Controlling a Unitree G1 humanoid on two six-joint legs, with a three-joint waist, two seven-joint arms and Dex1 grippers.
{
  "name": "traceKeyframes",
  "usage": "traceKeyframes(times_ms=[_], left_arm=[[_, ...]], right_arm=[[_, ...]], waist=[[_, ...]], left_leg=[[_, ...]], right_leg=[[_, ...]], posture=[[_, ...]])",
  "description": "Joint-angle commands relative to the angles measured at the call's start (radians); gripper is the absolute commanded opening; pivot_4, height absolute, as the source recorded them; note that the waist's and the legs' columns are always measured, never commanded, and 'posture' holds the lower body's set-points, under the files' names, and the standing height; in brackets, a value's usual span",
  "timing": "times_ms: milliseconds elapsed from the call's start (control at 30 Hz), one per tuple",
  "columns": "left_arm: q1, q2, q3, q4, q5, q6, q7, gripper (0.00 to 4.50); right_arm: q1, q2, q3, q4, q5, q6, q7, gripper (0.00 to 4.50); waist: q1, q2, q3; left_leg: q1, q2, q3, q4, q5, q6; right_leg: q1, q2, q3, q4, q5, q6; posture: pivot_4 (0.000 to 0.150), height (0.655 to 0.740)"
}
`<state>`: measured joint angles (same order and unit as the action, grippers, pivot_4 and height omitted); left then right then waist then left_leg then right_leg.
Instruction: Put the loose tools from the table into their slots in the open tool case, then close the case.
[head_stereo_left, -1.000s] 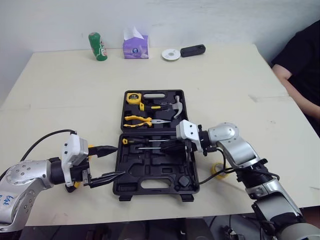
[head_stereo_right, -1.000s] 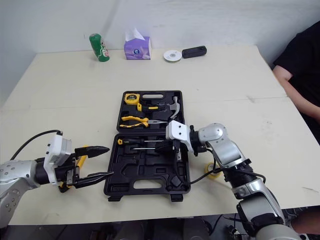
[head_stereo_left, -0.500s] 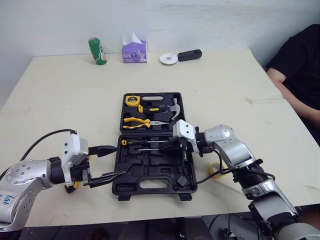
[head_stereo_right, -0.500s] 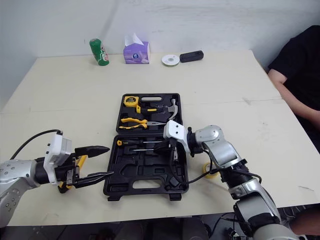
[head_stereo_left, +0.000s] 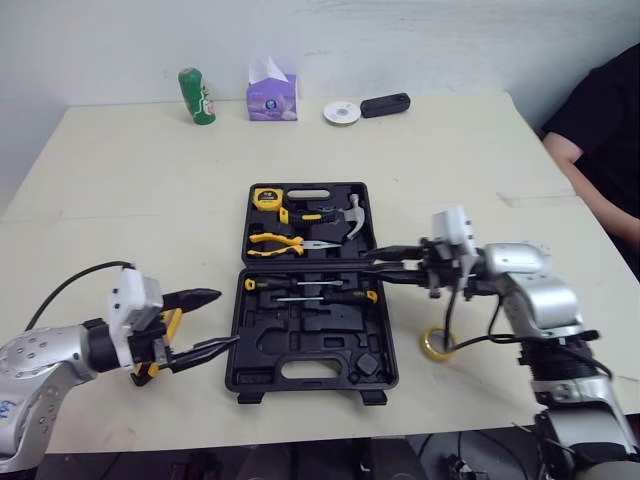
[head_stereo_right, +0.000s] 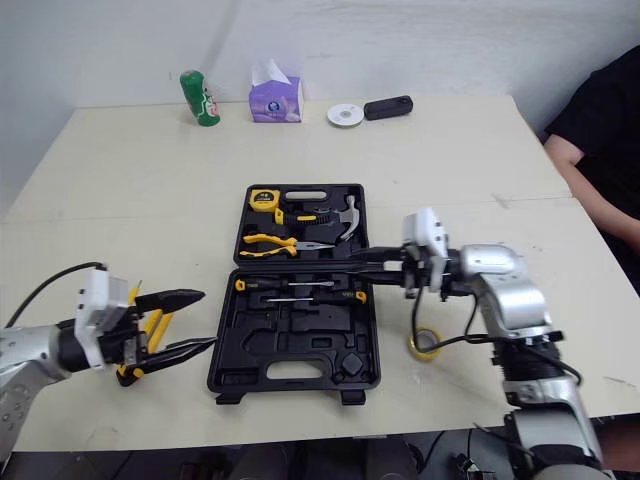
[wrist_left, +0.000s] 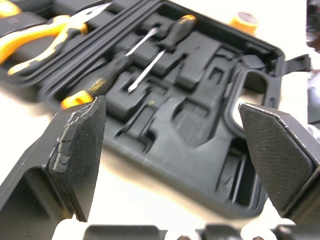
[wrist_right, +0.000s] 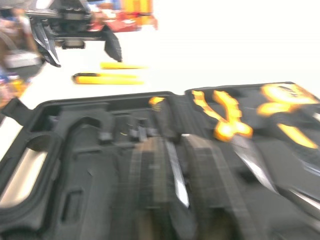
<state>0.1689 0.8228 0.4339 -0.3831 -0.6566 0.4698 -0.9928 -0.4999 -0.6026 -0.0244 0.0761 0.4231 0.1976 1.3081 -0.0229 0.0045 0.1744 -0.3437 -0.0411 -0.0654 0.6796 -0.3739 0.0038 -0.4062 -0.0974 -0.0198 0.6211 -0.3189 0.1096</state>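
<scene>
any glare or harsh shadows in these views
Right wrist view: table blown out to near white beyond the tool case; left wrist view: table bright too, case slots readable; eye views: even light, only faint shadows by the green can and tissue box.

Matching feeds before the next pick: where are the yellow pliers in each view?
Left eye: pliers, far half of the case.
Right eye: pliers, same slot.
Left wrist: pliers, beyond the screwdrivers.
Right wrist: pliers, beside the screwdrivers.
Shared landmark: the screwdrivers, neighbouring half.
</scene>
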Motion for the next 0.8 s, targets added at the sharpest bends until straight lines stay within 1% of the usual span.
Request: traceKeyframes(times_ms=[33, 100, 133, 200, 267, 367, 400, 467, 533, 633, 800], left_arm=[[0.026, -0.011, 0.133, 0.045, 0.012, -0.041, 0.035, 4.50], [0.065, -0.023, 0.209, 0.102, 0.037, -0.077, 0.048, 4.50], [0.087, -0.030, 0.248, 0.140, 0.058, -0.104, 0.055, 4.50], [0.125, -0.052, 0.315, 0.204, 0.084, -0.152, 0.072, 4.50], [0.147, -0.068, 0.358, 0.245, 0.094, -0.185, 0.089, 4.50], [0.190, -0.104, 0.475, 0.363, 0.095, -0.228, 0.135, 4.50], [0.200, -0.110, 0.498, 0.387, 0.095, -0.238, 0.144, 4.50], [0.217, -0.118, 0.566, 0.491, 0.096, -0.268, 0.181, 4.50], [0.230, -0.120, 0.611, 0.574, 0.103, -0.306, 0.207, 4.50], [0.247, -0.117, 0.661, 0.695, 0.136, -0.395, 0.258, 4.50], [0.270, -0.118, 0.709, 0.836, 0.139, -0.455, 0.340, 4.50]], right_arm=[[0.069, -0.033, -0.127, -0.069, 0.038, -0.049, -0.063, 3.42], [0.138, -0.074, -0.203, -0.047, 0.004, -0.138, -0.081, 4.37], [0.176, -0.101, -0.245, -0.017, -0.019, -0.183, -0.092, 4.45], [0.240, -0.145, -0.319, 0.054, -0.052, -0.250, -0.138, 4.45], [0.283, -0.176, -0.362, 0.117, -0.075, -0.303, -0.175, 4.45], [0.381, -0.244, -0.488, 0.310, -0.123, -0.425, -0.262, 4.45], [0.402, -0.259, -0.511, 0.357, -0.130, -0.456, -0.282, 4.45], [0.459, -0.304, -0.573, 0.508, -0.150, -0.537, -0.336, 4.45], [0.504, -0.340, -0.608, 0.627, -0.161, -0.591, -0.377, 4.45], [0.552, -0.374, -0.645, 0.757, -0.165, -0.657, -0.432, 4.45], [0.590, -0.394, -0.678, 0.901, -0.160, -0.706, -0.544, 4.45]], waist=[[0.001, 0.000, 0.000], [-0.001, 0.000, 0.000], [-0.001, 0.000, 0.000], [0.000, 0.000, 0.000], [0.001, 0.000, 0.000], [0.002, -0.001, 0.001], [0.003, -0.002, 0.001], [0.007, -0.001, 0.001], [0.009, -0.002, 0.002], [0.008, -0.003, 0.002], [-0.003, -0.003, 0.002]], left_leg=[[-0.001, 0.000, 0.000, 0.000, 0.000, 0.000], [-0.002, 0.000, 0.000, 0.000, 0.000, 0.000], [-0.002, 0.000, 0.000, 0.000, 0.000, 0.000], [-0.002, 0.000, 0.001, -0.001, 0.000, 0.000], [-0.002, -0.001, 0.002, -0.001, -0.001, 0.001], [-0.001, -0.001, 0.002, 0.000, -0.001, 0.002], [-0.001, -0.001, 0.002, 0.000, -0.001, 0.002], [-0.001, 0.000, 0.003, -0.001, -0.001, 0.002], [0.001, 0.000, 0.005, -0.004, -0.001, 0.002], [0.010, 0.000, 0.009, -0.012, -0.001, 0.003], [0.013, 0.001, 0.009, -0.014, -0.002, 0.003]], right_leg=[[-0.001, 0.000, 0.000, 0.000, 0.000, 0.000], [-0.002, 0.000, 0.000, 0.001, 0.000, 0.000], [-0.002, 0.000, 0.000, 0.000, 0.000, 0.000], [-0.002, 0.000, 0.000, -0.001, 0.000, 0.000], [-0.002, 0.000, 0.000, -0.001, 0.000, 0.000], [-0.001, -0.001, 0.001, -0.002, 0.000, 0.000], [-0.001, -0.001, 0.001, -0.001, 0.000, 0.000], [-0.001, -0.001, 0.001, -0.002, 0.000, 0.000], [-0.001, 0.000, 0.003, -0.003, 0.000, 0.000], [0.004, -0.001, 0.006, -0.004, 0.000, 0.000], [0.006, 0.000, 0.007, -0.005, 0.000, 0.000]], posture=[[0.150, 0.7400], [0.150, 0.7400], [0.150, 0.7400], [0.150, 0.7400], [0.150, 0.7400], [0.150, 0.7400], [0.150, 0.7400], [0.150, 0.7400], [0.150, 0.7400], [0.150, 0.7400], [0.150, 0.7400]])
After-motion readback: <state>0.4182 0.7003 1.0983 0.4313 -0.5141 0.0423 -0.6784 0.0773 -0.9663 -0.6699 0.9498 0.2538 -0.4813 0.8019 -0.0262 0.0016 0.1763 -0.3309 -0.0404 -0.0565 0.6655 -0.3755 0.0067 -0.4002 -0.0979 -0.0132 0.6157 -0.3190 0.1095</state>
